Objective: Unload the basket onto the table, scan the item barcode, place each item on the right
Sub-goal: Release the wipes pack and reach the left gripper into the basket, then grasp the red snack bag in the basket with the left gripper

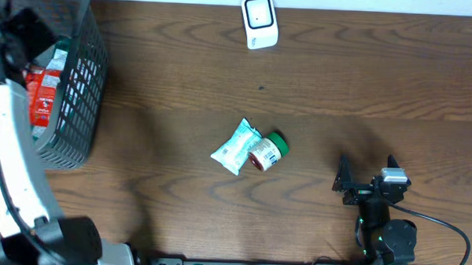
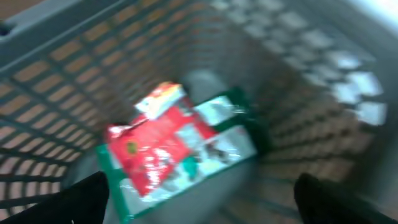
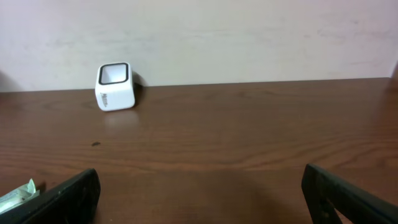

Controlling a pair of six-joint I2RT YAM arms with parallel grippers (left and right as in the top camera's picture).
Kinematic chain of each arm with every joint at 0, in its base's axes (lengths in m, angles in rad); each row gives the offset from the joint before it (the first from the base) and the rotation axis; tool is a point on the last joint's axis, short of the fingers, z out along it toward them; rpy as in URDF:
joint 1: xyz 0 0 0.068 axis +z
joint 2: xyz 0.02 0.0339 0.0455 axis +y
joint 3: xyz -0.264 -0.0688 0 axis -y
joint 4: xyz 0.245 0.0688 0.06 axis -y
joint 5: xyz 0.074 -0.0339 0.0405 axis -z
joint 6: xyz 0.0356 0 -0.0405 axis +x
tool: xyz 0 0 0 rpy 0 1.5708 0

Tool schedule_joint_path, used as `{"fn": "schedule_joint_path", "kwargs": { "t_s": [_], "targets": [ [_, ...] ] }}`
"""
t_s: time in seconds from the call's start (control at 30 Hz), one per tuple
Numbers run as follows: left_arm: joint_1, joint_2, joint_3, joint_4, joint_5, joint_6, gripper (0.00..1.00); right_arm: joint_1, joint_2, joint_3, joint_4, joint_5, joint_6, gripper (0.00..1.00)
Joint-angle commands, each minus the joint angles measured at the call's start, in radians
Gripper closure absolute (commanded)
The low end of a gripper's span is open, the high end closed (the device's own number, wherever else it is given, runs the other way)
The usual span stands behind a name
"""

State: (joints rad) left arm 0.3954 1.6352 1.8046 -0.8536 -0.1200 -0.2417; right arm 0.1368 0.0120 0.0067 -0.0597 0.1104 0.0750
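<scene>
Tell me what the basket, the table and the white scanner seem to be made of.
The basket looks like matte grey plastic: its walls are a moulded open grid. The table shows dark wood grain with a soft sheen; solid wood or laminate, I cannot tell. The scanner seems smooth white plastic with a dark window.

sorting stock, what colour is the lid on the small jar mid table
Green lid on the jar, clearest in the overhead view.

Overhead looks straight down; left wrist peers close into the basket [image 2: 62,74]; right wrist, low, faces the far scanner [image 3: 115,86], both seen overhead too.
</scene>
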Motion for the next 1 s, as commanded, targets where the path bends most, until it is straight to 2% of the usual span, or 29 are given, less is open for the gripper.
{"fn": "schedule_joint_path", "kwargs": {
  "t_s": [0.0,0.1,0.23,0.6,0.73,0.97],
  "targets": [
    [0.07,0.091,-0.001,-0.006,-0.005,0.124,0.01,-0.012,-0.005,-0.001,-0.003,0.012,-0.004,0.01],
    [0.107,0.163,-0.001,-0.003,0.045,0.187,0.0,-0.012,-0.005,-0.001,-0.003,0.012,-0.004,0.01],
    [0.129,0.253,-0.001,0.009,0.09,0.209,0.01,-0.012,-0.005,-0.001,-0.003,0.012,-0.004,0.01],
    [0.129,0.465,-0.001,0.056,0.108,0.286,0.0,-0.012,-0.005,-0.001,-0.003,0.012,-0.004,0.01],
    [0.129,0.522,-0.001,0.06,0.132,0.309,0.06,-0.012,-0.005,-0.001,-0.003,0.012,-0.004,0.01],
    [0.129,0.567,-0.003,0.068,0.132,0.309,0.07,-0.012,-0.005,-0.001,-0.003,0.012,-0.004,0.01]
  ]
}}
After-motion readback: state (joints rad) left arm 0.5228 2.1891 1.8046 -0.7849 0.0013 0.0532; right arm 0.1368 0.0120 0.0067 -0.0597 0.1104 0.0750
